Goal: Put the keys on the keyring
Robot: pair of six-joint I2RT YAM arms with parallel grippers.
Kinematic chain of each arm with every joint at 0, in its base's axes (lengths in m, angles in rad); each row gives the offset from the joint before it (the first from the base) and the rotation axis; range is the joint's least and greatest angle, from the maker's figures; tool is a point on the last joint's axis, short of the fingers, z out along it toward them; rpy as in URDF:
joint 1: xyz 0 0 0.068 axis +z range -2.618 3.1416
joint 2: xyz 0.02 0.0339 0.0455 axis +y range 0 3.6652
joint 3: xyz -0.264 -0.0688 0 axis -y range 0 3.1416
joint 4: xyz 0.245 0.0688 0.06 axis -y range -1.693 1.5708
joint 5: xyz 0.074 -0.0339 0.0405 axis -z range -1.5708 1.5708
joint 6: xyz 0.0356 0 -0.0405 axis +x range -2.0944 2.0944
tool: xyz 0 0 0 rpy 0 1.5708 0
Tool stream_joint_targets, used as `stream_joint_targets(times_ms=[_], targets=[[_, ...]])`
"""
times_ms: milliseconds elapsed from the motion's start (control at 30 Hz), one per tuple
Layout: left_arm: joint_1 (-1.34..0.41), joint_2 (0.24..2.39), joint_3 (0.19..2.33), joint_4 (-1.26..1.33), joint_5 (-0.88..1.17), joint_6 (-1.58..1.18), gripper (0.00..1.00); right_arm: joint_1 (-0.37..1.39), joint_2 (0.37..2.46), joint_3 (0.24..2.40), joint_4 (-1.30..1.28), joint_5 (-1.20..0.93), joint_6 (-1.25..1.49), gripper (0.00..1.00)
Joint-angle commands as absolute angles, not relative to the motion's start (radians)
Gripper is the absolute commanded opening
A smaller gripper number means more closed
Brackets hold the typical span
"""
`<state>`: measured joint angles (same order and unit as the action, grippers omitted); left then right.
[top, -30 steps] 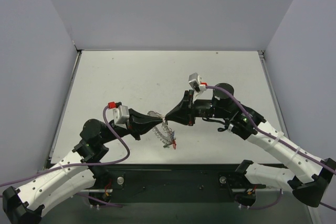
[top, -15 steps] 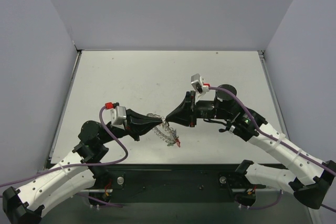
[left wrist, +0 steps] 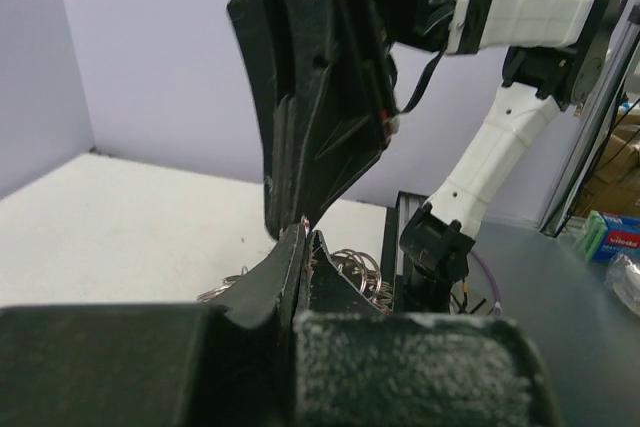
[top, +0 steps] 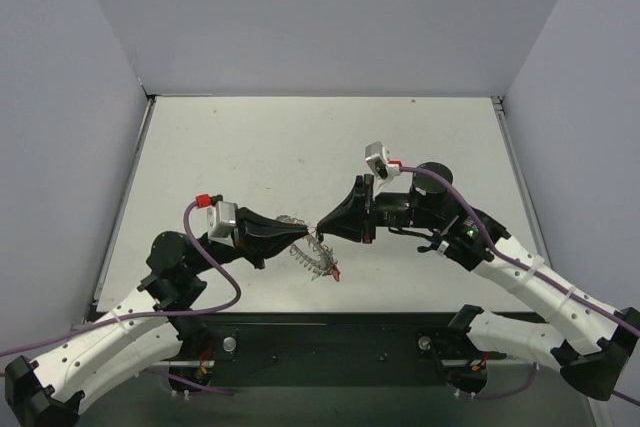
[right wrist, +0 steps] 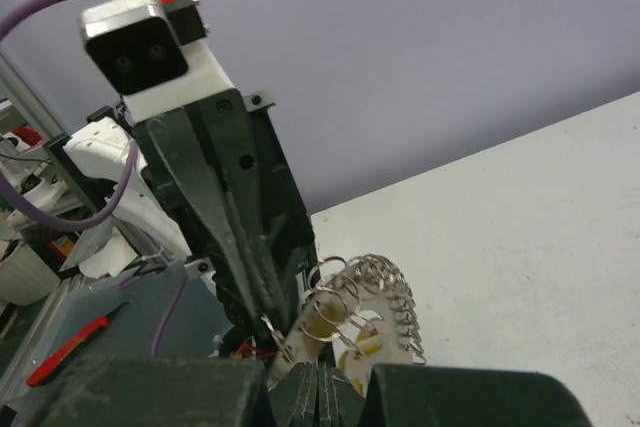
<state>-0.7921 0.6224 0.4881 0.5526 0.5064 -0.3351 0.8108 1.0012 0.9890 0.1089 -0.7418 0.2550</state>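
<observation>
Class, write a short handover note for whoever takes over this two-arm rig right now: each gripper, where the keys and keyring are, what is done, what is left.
Left gripper: fingers shut, tip at the top of the keyring.
Right gripper: fingers shut, tip meeting the left one's. Which of them carries the ring is unclear.
The keyring hangs just below the two tips, near the front edge of the table.
Keys: a red key dangles at the ring's lower end; a yellow key sits among the coils.
Done: those two appear threaded.
Left: other keys cannot be made out; check before releasing.
</observation>
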Motion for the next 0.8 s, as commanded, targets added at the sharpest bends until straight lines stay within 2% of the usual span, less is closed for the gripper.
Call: stream_joint_targets(times_ms=[0, 567, 767], targets=[[-0.795, 0.583, 0.523, 0.79, 0.537, -0.364, 0.0, 0.779, 0.979, 0.965, 0.097, -0.712, 0.235, 0.0], [-0.796, 0.609, 0.511, 0.712, 0.52, -0.341, 0.0, 0.779, 0.96, 0.985, 0.123, -0.752, 0.238, 0.0], [-0.795, 0.618, 0.512, 0.632, 0.485, -0.325, 0.0, 0.775, 0.968, 0.957, 0.094, -0.698, 0.218, 0.0]])
